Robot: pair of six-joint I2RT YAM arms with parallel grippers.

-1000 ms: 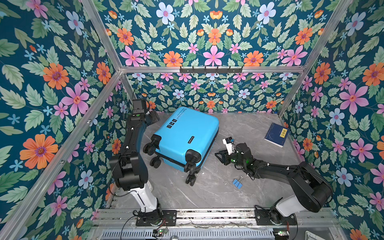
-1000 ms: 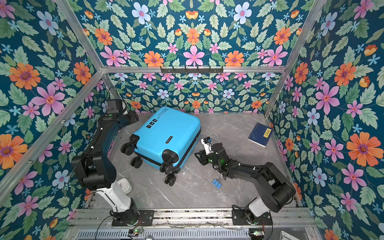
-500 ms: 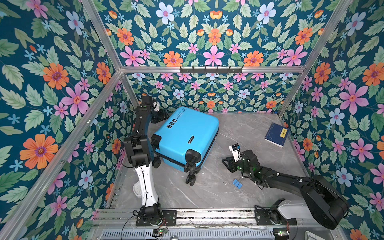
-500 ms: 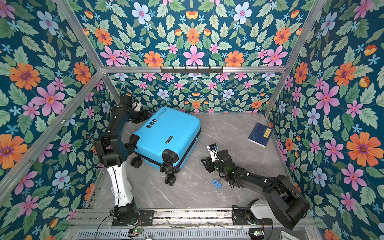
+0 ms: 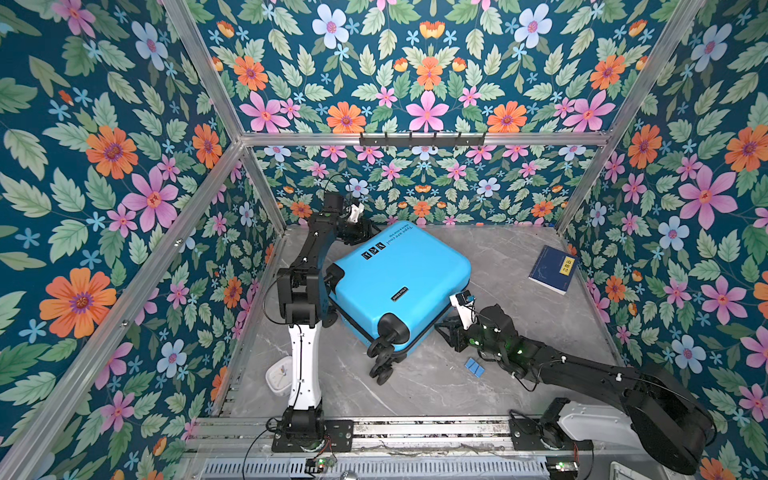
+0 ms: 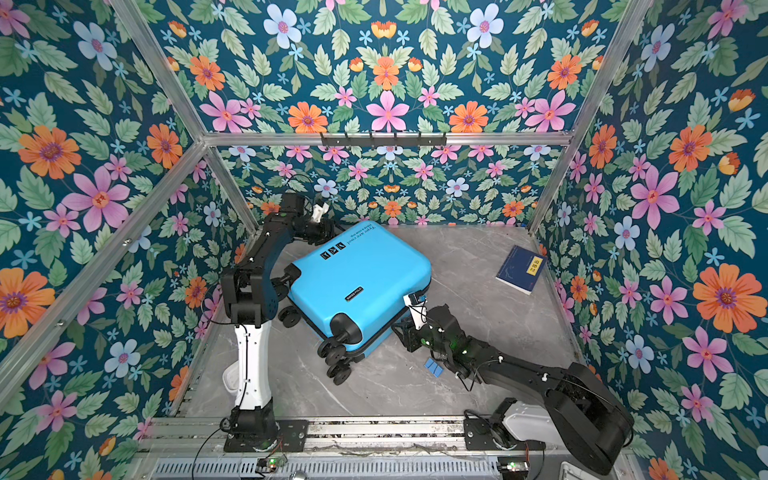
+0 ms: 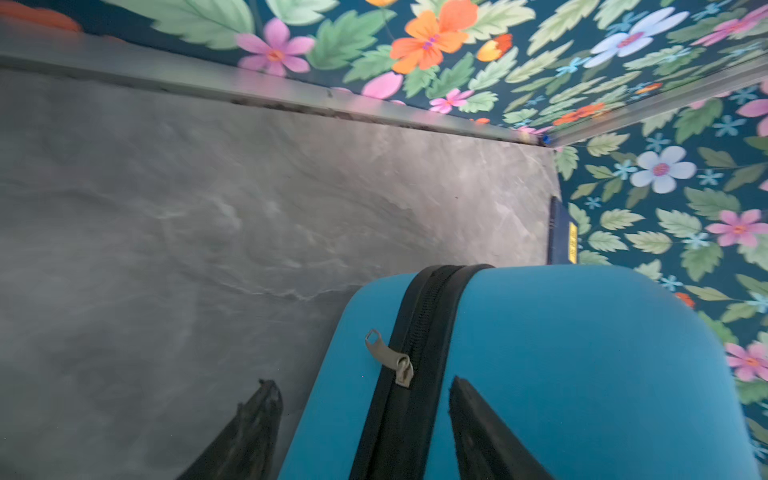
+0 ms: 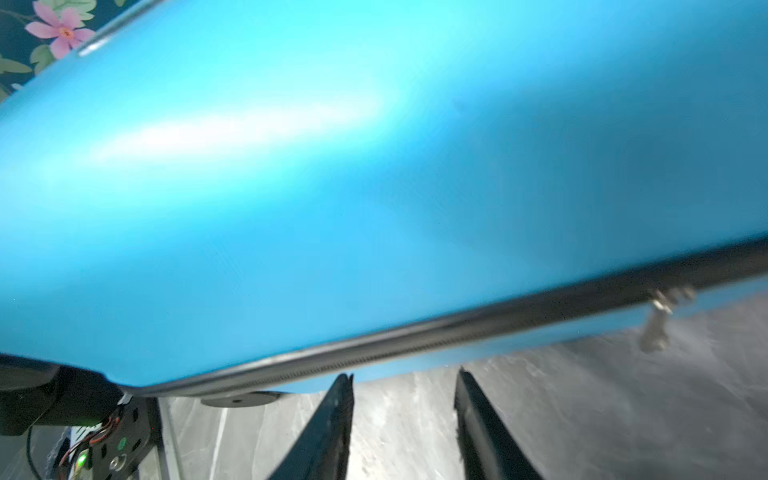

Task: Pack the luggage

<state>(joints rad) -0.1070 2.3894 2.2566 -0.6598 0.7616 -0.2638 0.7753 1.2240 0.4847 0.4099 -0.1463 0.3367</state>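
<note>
Now: a closed blue suitcase (image 5: 399,274) (image 6: 357,274) lies flat on the grey table (image 5: 498,257) (image 6: 469,266) between two black arms, seen in both top views.
Suitcase: it sits askew, left of the table's middle. The broad shell faces up, the black lettering and stickers point toward the back wall, and the black wheels (image 5: 384,353) (image 6: 336,353) point toward the front rail.
Zip: the black seam is closed along every stretch the wrist views show. One pull (image 7: 390,361) lies at the far corner, and a second pull (image 8: 660,316) hangs on the side facing the right arm.
Left gripper (image 5: 365,232) (image 6: 328,230) (image 7: 362,384): it hangs at the suitcase's far left corner, close to the back wall. The jaws are spread wide across the zip seam, one finger over the table and one over the shell. Nothing is held, and whether it touches the shell cannot be told.
Right gripper (image 5: 451,332) (image 6: 405,332) (image 8: 403,374): it sits low at the suitcase's right side, near the wheel end. The jaws are parted narrowly and empty, with the tips at the shell's lower edge and bare table beneath them.
Book (image 5: 555,269) (image 6: 521,268): dark blue with a yellow label, it lies flat by the right wall, well apart from the suitcase.
Blue piece (image 5: 474,367) (image 6: 433,368): a small item on the table, just beside the right arm's wrist.
Tub (image 5: 279,376): white, at the table's left edge by the left arm's base.
</note>
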